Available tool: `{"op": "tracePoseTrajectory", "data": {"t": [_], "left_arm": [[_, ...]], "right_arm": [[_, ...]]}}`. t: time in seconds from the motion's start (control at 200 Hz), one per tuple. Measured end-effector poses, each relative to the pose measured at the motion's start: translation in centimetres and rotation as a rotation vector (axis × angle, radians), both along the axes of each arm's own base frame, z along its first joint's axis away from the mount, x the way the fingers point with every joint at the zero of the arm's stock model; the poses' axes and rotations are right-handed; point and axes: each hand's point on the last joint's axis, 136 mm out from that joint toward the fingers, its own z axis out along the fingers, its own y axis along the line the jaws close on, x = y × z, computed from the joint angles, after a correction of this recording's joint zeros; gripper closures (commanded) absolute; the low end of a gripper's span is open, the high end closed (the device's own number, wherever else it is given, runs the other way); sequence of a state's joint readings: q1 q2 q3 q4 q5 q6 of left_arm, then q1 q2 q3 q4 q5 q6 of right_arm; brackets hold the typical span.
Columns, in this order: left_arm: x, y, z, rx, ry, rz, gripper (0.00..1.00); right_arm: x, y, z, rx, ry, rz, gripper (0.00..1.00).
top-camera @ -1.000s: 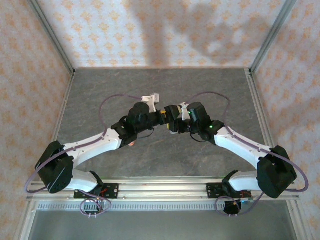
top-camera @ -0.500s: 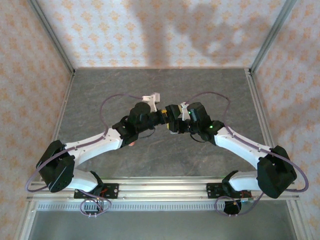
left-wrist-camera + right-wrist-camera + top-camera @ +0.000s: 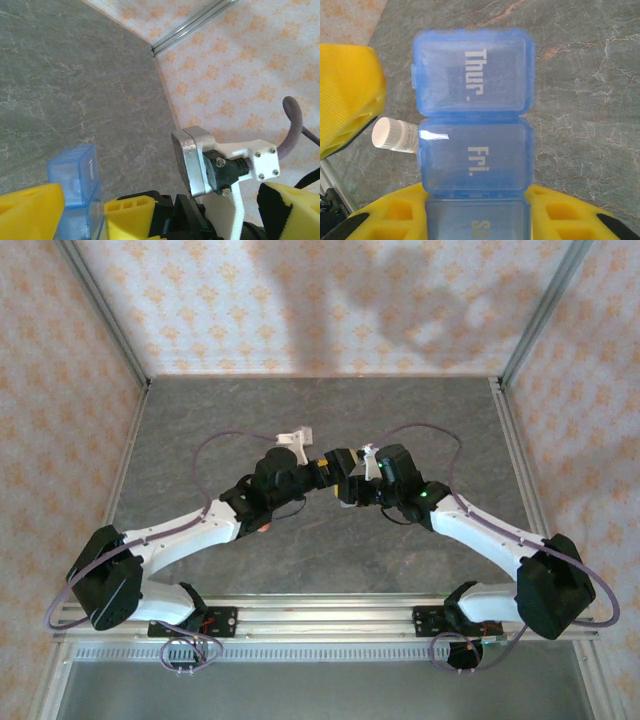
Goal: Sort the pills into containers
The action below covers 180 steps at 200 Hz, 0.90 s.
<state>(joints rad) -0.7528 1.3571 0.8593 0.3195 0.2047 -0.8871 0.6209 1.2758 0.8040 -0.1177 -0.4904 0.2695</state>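
Observation:
The containers (image 3: 475,140) are a translucent blue strip with shut lids marked Thur., Fri. and Sa. My right gripper (image 3: 476,216) is shut on the strip's Sa end, with a yellow finger (image 3: 385,217) on either side, and holds it above the table. In the left wrist view the strip's far end (image 3: 75,185) sits just inside my left gripper's near finger (image 3: 30,210). My left gripper (image 3: 165,212) is open wide around that end and the right gripper's tip. Both grippers meet mid-table, left (image 3: 322,462) and right (image 3: 345,480). The pills are out of view.
A small white bottle (image 3: 395,136) lies on the grey table (image 3: 580,100) below the strip. My left gripper's yellow finger (image 3: 347,95) stands close on the strip's left. Patterned walls and a metal frame (image 3: 110,335) bound the table on three sides.
The left arm has shifted slightly to the left and its wrist has turned a little. The right arm has stayed put with the strip in its grip.

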Motion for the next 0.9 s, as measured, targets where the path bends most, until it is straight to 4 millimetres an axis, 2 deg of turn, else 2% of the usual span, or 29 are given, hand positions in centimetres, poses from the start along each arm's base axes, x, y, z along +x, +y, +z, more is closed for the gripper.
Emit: {"op": "tracePoseTrajectory", "data": {"t": [0.175,0.38,0.901], "left_arm": [[0.1,-0.4,-1.1,0.010,0.024,-0.010,0.00],[0.1,-0.6,-1.3,0.010,0.029,-0.021,0.00],[0.5,-1.1,-0.3,-0.006,0.012,-0.022,0.00]], "right_arm": [[0.0,0.0,0.0,0.001,0.000,0.000,0.81],[0.0,0.0,0.0,0.001,0.000,0.000,0.81],[0.1,0.1,0.2,0.009,-0.001,0.000,0.81]]}}
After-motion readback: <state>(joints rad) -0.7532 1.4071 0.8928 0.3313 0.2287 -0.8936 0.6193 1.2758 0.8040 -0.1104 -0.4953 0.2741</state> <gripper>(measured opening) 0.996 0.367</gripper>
